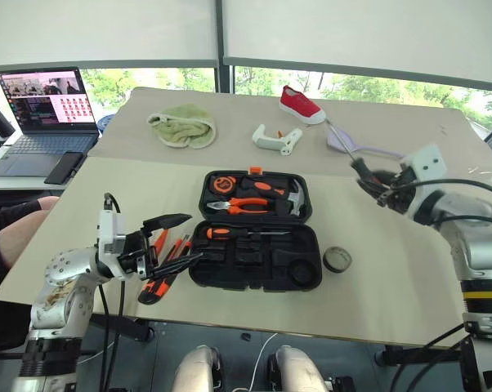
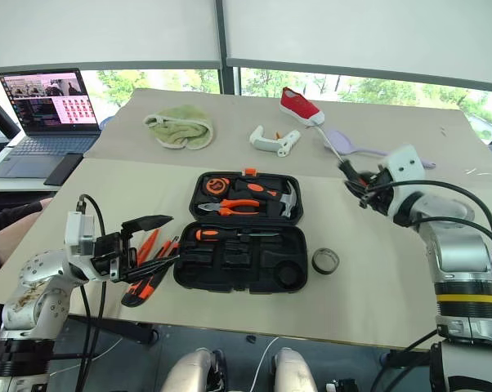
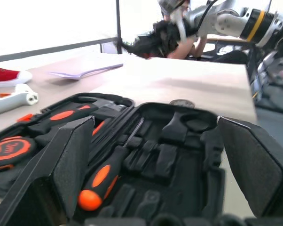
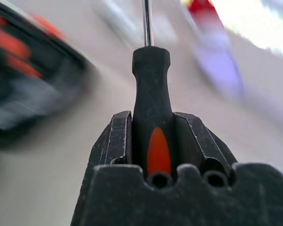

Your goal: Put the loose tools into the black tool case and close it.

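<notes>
The black tool case (image 1: 254, 276) lies open in the middle of the table, with one orange-black screwdriver (image 1: 230, 233) in a slot of its near half. Left of the case lie orange-black loose tools (image 1: 166, 265). My left gripper (image 1: 194, 238) hovers open just above them, pointing at the case. A small dark tape roll (image 1: 337, 259) sits to the right of the case. My right gripper (image 1: 375, 181) is raised over the table's right side and shut on a screwdriver's (image 4: 151, 80) black-orange handle. Its thin shaft (image 1: 342, 140) points away toward the far edge.
The case's far half holds pliers (image 1: 248, 204), a hammer (image 1: 295, 198) and a tape measure (image 1: 222, 184). At the back lie a green cloth (image 1: 182, 128), a white handle (image 1: 276, 139), a red shoe (image 1: 301, 104) and a lilac spatula (image 1: 369, 149). A laptop (image 1: 43, 122) and a person's arm (image 1: 17, 224) are at the left.
</notes>
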Motion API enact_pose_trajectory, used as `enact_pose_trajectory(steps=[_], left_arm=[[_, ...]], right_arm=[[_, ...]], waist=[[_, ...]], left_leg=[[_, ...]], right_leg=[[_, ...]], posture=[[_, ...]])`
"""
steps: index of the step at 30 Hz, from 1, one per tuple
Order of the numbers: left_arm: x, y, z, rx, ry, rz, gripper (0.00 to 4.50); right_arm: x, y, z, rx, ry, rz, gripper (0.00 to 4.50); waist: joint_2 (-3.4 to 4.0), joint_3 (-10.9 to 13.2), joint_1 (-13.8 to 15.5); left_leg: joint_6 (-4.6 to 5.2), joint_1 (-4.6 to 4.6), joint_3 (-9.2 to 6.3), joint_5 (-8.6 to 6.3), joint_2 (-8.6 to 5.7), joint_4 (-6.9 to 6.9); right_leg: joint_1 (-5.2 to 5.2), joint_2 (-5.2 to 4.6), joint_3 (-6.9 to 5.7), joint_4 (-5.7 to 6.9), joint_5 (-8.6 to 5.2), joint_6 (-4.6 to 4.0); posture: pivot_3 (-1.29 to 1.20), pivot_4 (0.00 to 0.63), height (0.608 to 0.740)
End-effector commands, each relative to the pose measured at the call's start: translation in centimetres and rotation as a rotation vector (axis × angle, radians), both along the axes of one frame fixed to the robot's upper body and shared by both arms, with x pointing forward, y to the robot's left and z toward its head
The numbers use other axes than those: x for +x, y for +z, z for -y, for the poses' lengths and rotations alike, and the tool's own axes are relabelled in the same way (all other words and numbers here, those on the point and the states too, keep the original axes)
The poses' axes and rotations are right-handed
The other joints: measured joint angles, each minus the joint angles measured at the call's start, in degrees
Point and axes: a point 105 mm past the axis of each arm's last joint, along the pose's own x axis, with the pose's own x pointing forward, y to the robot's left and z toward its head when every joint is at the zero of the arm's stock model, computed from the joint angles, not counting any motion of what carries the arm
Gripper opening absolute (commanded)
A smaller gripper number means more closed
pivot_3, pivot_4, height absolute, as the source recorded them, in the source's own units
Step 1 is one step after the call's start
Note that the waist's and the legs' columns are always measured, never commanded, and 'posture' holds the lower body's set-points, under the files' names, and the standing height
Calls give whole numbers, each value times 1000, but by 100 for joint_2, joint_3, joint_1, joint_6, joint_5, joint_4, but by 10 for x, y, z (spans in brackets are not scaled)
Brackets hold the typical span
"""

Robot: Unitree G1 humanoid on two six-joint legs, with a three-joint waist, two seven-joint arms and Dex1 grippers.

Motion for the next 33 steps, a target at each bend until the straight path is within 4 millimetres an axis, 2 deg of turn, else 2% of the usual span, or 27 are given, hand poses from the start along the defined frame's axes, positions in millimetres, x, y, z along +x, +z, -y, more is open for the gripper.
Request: enact_pose_trajectory(steps=[1,6,9,12,21,25,27,28,30,33], left_arm=[[-6,0,-14,39,51,22,4500],[-9,-10,-26,66,116,12,4500],[-11,-12,-27,72,126,12,4500],[-16,-17,-23,67,134,7,4500],[-17,-20,-21,82,143,4,4500],[-16,-19,-21,85,145,11,4500],[-15,-18,-20,84,146,15,4500],[-15,-17,-19,84,146,16,4500],[-14,-16,-18,83,145,18,4500],[-14,-15,-18,83,146,20,4500]], right_arm=[[-24,-10,-61,-234,401,-8,1007],[-22,-41,-85,-469,495,-136,1007],[-16,-50,-89,-515,464,-155,1007],[-15,-66,-80,-589,431,-224,1007],[-15,-78,-84,-584,364,-326,1007],[-22,-83,-82,-599,379,-379,1007],[-21,-75,-89,-565,400,-309,2016],[-19,-69,-93,-530,406,-271,2249],[-16,-44,-102,-415,446,-140,2870],[-18,-31,-95,-353,473,-144,2870]], waist=[[0,1,-46],[0,4,40],[0,4,110],[0,3,133],[0,4,113],[0,4,115],[0,4,118],[0,4,119],[-2,5,105],[-1,5,102]], left_leg=[[1,5,0,-1,7,0],[-2,4,2,-1,13,1],[-1,-9,2,-2,1,3],[-6,-15,5,1,-12,3],[8,-17,6,-8,-12,4],[10,-17,7,-8,-12,4],[10,-17,7,-9,-12,4],[10,-17,7,-9,-12,4],[11,-17,8,-9,-13,4],[8,-16,7,-7,-11,3]], right_leg=[[3,4,0,1,1,-2],[-3,-7,-13,2,27,-51],[-18,-51,-22,4,28,-54],[-22,-68,-25,4,28,-53],[-24,-73,-27,5,28,-53],[-24,-73,-27,5,28,-53],[-24,-73,-27,5,28,-53],[-24,-73,-28,4,28,-53],[-25,-72,-28,4,28,-53],[-24,-64,-26,6,28,-53]], posture=[[0,150,736],[0,150,736],[0,150,736],[0,150,736],[0,150,736],[0,150,736],[0,150,736],[0,150,736],[0,150,736],[0,150,736]])
